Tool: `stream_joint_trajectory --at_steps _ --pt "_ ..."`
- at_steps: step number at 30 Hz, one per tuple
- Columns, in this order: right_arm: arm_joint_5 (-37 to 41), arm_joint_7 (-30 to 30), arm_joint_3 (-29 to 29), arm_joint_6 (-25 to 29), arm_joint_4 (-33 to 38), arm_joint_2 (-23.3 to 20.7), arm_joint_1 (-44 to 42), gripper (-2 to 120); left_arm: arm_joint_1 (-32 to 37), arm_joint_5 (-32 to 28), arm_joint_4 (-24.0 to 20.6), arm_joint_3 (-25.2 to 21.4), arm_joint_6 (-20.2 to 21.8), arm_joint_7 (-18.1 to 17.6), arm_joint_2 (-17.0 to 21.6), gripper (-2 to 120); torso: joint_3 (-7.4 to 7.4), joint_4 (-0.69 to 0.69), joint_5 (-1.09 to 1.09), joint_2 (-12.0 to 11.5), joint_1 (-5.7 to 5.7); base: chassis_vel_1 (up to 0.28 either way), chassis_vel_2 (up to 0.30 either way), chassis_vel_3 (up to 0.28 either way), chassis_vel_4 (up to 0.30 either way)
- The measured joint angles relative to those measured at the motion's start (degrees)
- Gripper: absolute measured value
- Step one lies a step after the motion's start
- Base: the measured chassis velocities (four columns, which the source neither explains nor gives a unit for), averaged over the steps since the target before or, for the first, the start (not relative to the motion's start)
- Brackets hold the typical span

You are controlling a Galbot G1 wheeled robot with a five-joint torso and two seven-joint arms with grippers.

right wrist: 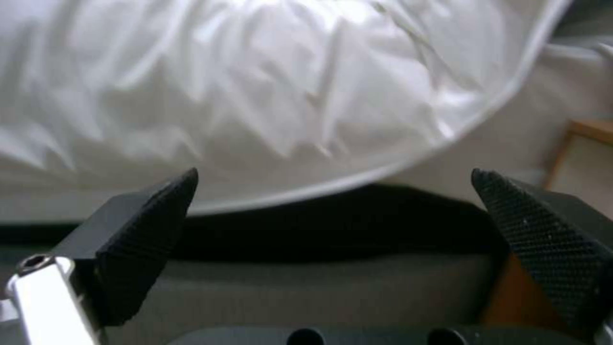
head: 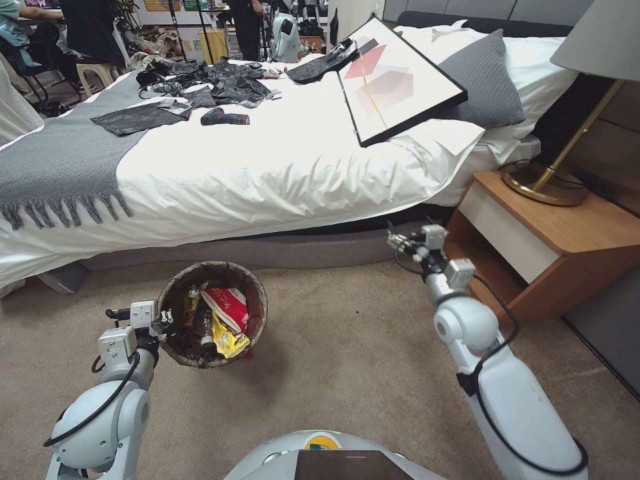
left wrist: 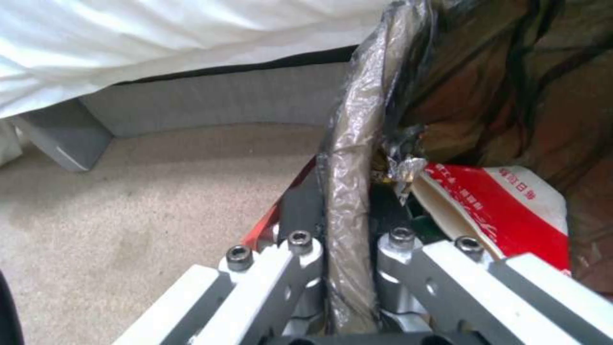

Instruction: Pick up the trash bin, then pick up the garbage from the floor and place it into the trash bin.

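Bin [head: 175, 297] rim clamped by left gripper [head: 162, 320], held off carpet; wrappers [head: 229, 319] seen inside; right gripper [right wrist: 332, 239] spread wide, raised near bed [head: 267, 173].

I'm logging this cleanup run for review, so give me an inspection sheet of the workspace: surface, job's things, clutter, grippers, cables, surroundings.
Surface: beige carpet, no loose litter seen on the part in view.
Job's things: trash bin, lined with a dark bag, held beside the bed; inside it a red-white wrapper and a yellow wrapper.
Clutter: black bags, a dark power tool and a framed picture lie on the bed.
Grippers: left gripper shut on the trash bin's rim; right gripper open, held up near the bed's edge, holding nothing.
Cables: black cables run along both arms.
Surroundings: wooden nightstand with a brass lamp; grey blanket.
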Motion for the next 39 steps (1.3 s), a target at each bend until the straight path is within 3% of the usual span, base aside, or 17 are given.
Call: stream_joint_trajectory --at_steps 6,14,39 --pt "-5.4 -0.4 5.7 4.5 0.9 5.3 -6.7 100 0.8 0.1 -0.1 0.4 -1.0 0.3 -0.3 4 0.0 0.0 -0.04 0.0 0.0 0.0 0.0 0.0 0.0" --pt "-10.8 0.0 8.6 9.2 1.3 9.2 -9.8 100 1.8 -0.4 -0.1 0.3 -2.4 0.2 -0.4 4 0.0 0.01 -0.03 0.0 0.0 0.0 0.0 0.0 0.0" --pt "-13.8 0.0 7.7 11.4 0.1 11.1 -10.4 100 2.0 -2.5 -0.2 0.5 -3.5 -0.8 -0.5 4 0.0 0.0 -0.03 0.0 0.0 0.0 0.0 0.0 0.0"
